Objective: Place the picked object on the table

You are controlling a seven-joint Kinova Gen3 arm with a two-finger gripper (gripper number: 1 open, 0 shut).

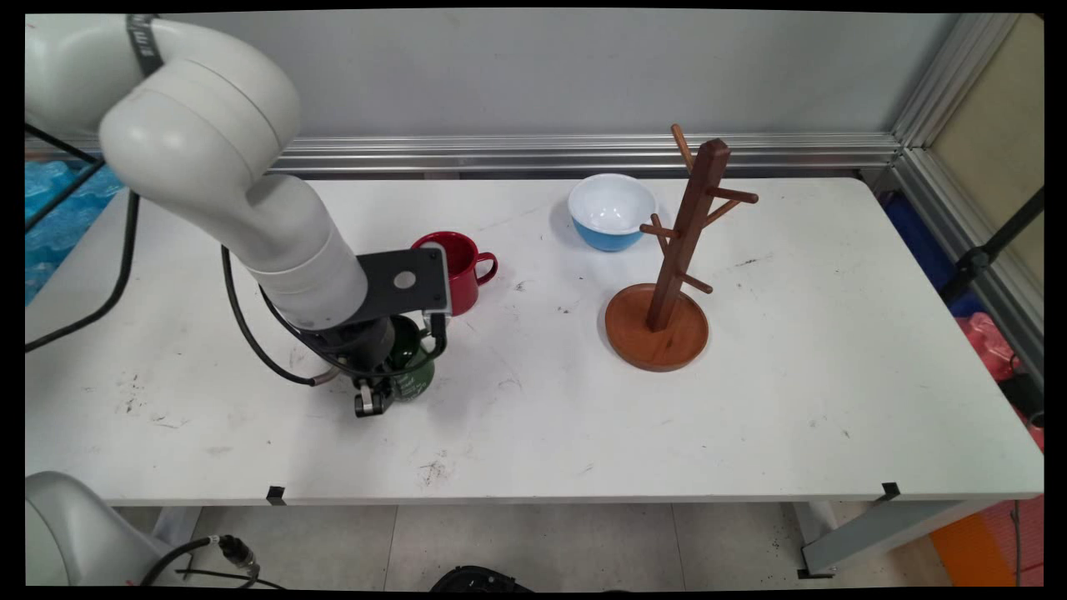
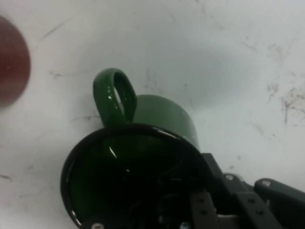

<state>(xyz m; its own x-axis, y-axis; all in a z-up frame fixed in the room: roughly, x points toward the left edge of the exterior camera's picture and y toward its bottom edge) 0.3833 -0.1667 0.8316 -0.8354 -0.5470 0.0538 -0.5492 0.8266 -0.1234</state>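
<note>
hidden: green mug (image 2: pixel 143 157) half behind the arm, jaws straddling its rim, grip state unclear
bench (image 1: pixel 792 400): white, scuffed
room: grey wall

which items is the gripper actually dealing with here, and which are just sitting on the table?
Gripper is on:
- gripper, down at the green mug, one finger inside its rim
- green mug, rim straddled by the gripper, unclear whether it's gripped

Just sitting there:
- red mug, right behind the green one
- blue bowl
- wooden mug tree, pegs bare
</note>
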